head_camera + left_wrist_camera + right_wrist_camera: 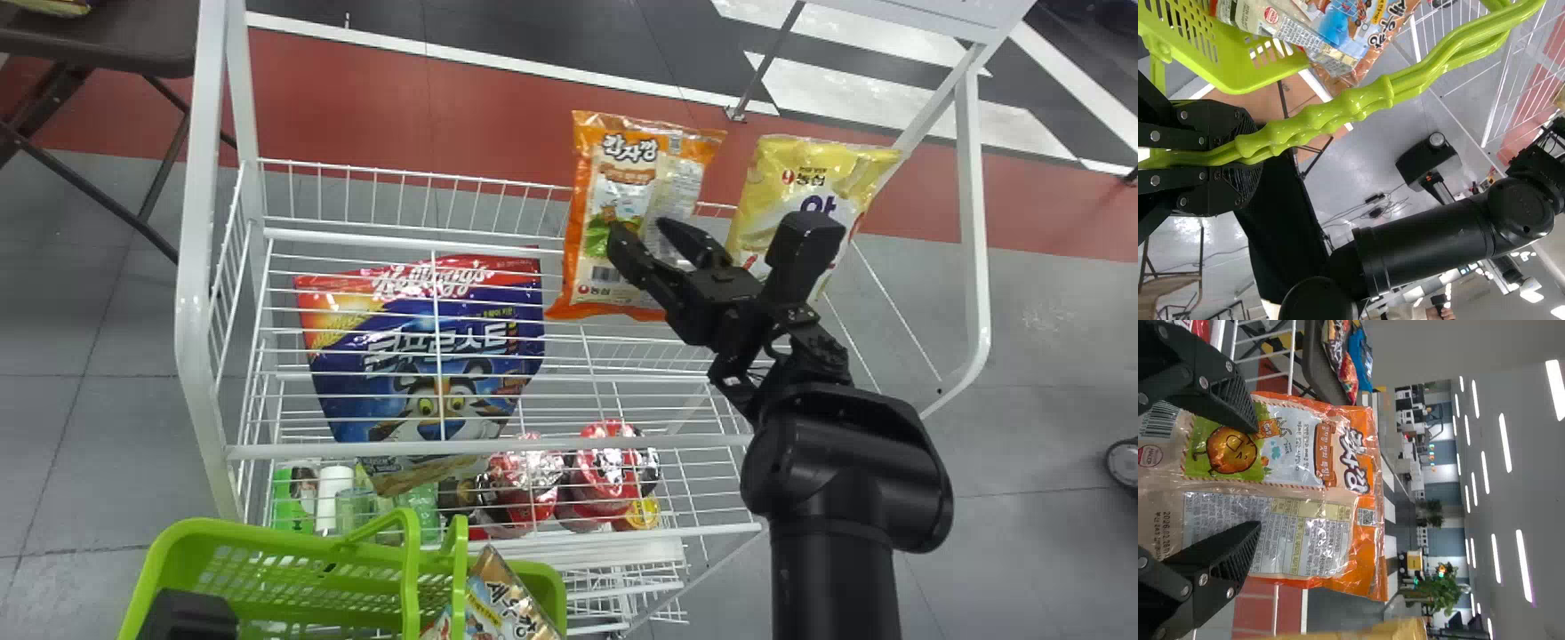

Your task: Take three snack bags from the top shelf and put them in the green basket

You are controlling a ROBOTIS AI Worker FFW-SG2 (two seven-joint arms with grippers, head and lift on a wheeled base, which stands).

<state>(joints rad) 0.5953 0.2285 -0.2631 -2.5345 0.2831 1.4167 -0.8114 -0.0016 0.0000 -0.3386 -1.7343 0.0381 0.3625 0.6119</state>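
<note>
Closest to the lens in the right wrist view, the fingers of my right end effector [1258, 478] are spread, pinching nothing, right at the orange snack bag [1295, 447]. That bag is upright on the top shelf [569, 446], with the yellow snack bag [769, 191] just beside it. The blue pouch [427, 356] shows through the wires, so I don't count it as part of this row.

My left end effector [1251, 151] is pressed together on the green basket's handle [1345, 112], holding the green basket [191, 538] at the front of the rack. Inside leans one snack bag [502, 609]; I can't tell whether another lies beneath it. So I'd call it one of three done at least, and probably two to go, the orange and the yellow. Next I judge I should close on the orange one, lift it clear and carry it over to the basket.
</note>
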